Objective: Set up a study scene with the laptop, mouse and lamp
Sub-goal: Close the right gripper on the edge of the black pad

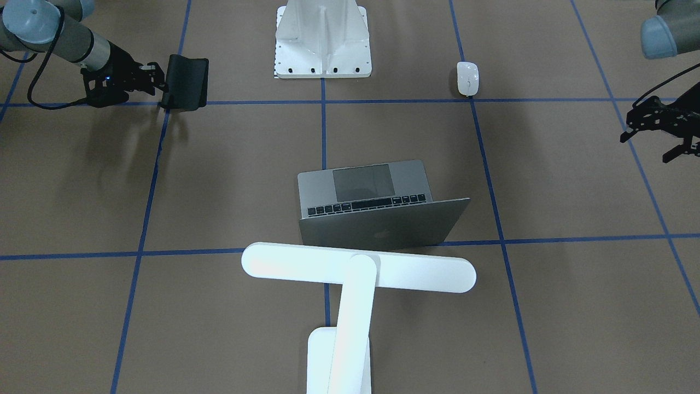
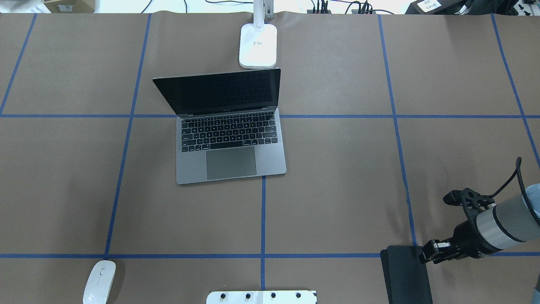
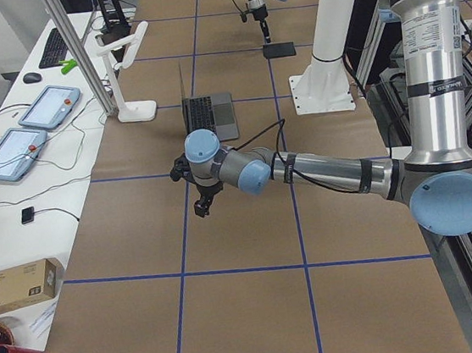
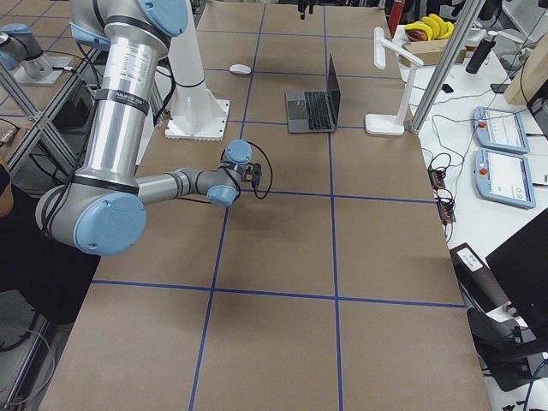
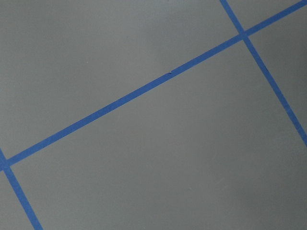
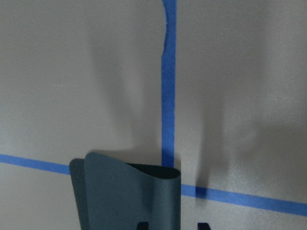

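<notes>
The grey laptop [image 1: 383,227] [image 2: 230,143] stands open mid-table, its dark screen facing the robot. Behind its lid stands the white lamp [image 1: 358,268], with its base [image 2: 258,46] at the far table edge. The white mouse [image 1: 467,78] [image 2: 99,281] lies near the robot on its left side. My right gripper [image 1: 156,76] [image 2: 428,255] is part open at the edge of a thin black mat [image 1: 186,82] [image 6: 129,191], which curls. My left gripper [image 1: 645,148] hovers open over bare table, holding nothing.
A white ribbed pedestal [image 1: 322,44] [image 2: 261,297] with bolt holes stands at the robot's base. Blue tape lines [image 5: 144,91] cross the brown table cover. Tablets and cables [image 3: 26,132] lie on a side table beyond the lamp.
</notes>
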`<state>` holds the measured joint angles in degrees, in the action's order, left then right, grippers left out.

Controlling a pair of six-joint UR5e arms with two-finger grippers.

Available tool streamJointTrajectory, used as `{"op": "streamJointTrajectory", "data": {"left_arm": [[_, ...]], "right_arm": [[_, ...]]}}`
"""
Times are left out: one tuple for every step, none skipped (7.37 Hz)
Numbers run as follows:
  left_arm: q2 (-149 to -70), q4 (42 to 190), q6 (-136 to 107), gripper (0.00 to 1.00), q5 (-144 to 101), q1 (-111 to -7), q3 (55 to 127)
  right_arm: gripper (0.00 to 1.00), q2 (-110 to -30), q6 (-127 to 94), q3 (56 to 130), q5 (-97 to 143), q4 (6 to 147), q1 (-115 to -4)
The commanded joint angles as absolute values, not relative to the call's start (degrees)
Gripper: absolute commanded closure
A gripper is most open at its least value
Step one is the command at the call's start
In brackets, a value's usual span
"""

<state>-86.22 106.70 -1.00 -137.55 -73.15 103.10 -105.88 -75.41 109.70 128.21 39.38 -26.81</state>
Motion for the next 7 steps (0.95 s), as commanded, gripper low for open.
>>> {"op": "streamJointTrajectory", "data": {"left_arm": [[-86.22, 106.70, -0.97, 0.00, -137.55, -73.21, 103.10], [-86.22, 106.70, -0.97, 0.00, -137.55, -73.21, 103.10], [-86.22, 106.70, -0.97, 0.00, -137.55, -73.21, 103.01], [-86.22, 106.70, -0.97, 0.00, -137.55, -73.21, 103.01], [-86.22, 106.70, -0.97, 0.00, -137.55, -73.21, 103.01], [-86.22, 106.70, -0.88, 0.00, -137.55, -73.21, 103.01], [-86.22, 106.70, -0.88, 0.00, -137.55, -73.21, 102.75]], "right_arm": [[0.55, -103.55, -75.41, 109.60, 128.23, 42.35, -26.54], [0.55, -103.62, -75.32, 109.60, 128.32, 42.36, -26.63], [0.55, -103.71, -74.71, 109.69, 128.58, 42.28, -27.15], [0.55, -103.80, -74.36, 109.69, 129.02, 42.10, -27.42], [0.55, -103.80, -74.27, 109.60, 129.02, 42.10, -27.07], [0.55, -103.80, -74.09, 108.82, 128.85, 42.10, -26.37], [0.55, -103.80, -74.09, 108.37, 128.85, 42.19, -25.67]]}}
